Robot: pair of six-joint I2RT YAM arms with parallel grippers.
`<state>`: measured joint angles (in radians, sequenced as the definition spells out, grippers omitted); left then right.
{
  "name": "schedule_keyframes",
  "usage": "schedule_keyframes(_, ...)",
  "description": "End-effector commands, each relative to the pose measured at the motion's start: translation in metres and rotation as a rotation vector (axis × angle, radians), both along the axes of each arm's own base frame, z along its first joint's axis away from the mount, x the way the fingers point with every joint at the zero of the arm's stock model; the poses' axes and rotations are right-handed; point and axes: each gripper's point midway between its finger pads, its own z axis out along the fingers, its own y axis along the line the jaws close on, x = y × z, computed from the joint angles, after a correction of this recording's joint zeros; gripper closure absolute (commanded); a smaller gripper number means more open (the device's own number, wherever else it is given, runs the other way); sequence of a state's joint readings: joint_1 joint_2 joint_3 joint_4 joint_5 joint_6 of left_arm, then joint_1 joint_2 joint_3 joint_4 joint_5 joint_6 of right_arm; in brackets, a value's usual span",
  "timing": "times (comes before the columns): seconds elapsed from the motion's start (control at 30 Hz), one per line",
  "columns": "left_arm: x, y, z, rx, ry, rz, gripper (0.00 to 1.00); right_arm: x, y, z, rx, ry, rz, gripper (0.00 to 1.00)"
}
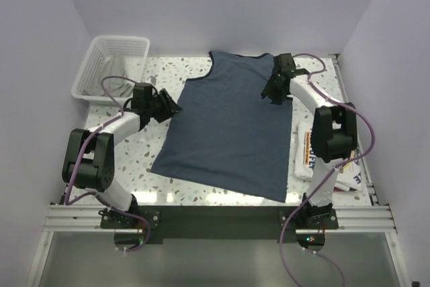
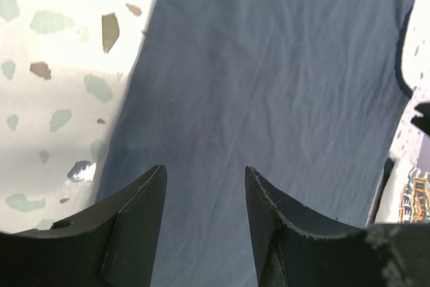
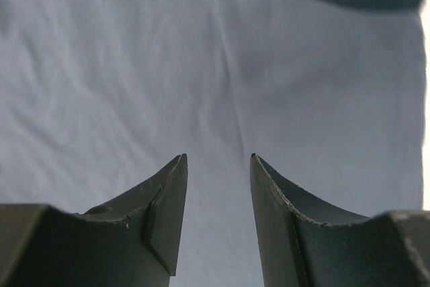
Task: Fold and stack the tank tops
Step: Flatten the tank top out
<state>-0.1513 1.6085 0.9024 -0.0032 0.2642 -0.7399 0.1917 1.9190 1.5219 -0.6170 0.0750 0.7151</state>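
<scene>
Top external: blue top (image 1: 228,132) flat; left gripper (image 1: 171,107) and right gripper (image 1: 270,95) both parted, empty. If you pinch only one layer, your fold skews.

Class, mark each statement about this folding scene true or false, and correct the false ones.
1. The blue top lies spread flat on the table. True.
2. The basket stands at the far right corner. False: it stands at the far left corner.
3. The left end effector is clamped on the blue top. False: its jaws stand open with nothing between them.
4. The white top lies to the right of the blue top. True.
5. The right end effector is open above the blue top. True.
</scene>
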Motion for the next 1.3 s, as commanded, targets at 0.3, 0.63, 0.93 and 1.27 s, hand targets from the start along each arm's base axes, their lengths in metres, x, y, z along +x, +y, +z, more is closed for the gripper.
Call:
schedule_keyframes(0.3,-0.049,0.011,-0.037,0.143,0.075,-0.003,0.45,0.09,0.0,-0.05,-0.111,0.022,0.004,0.54)
schedule_keyframes(0.63,-0.102,0.008,-0.068,0.194,0.194,0.067,0.5,0.115,0.001,-0.082,-0.137,0.026,0.018,0.54)
schedule_keyframes(0.93,-0.168,-0.006,-0.092,0.148,0.335,0.14,0.51,0.146,0.004,-0.088,-0.122,-0.012,0.077,0.53)
schedule_keyframes(1.27,-0.196,-0.014,-0.074,0.153,0.338,0.124,0.49,0.157,0.019,-0.071,-0.071,-0.094,0.176,0.49)
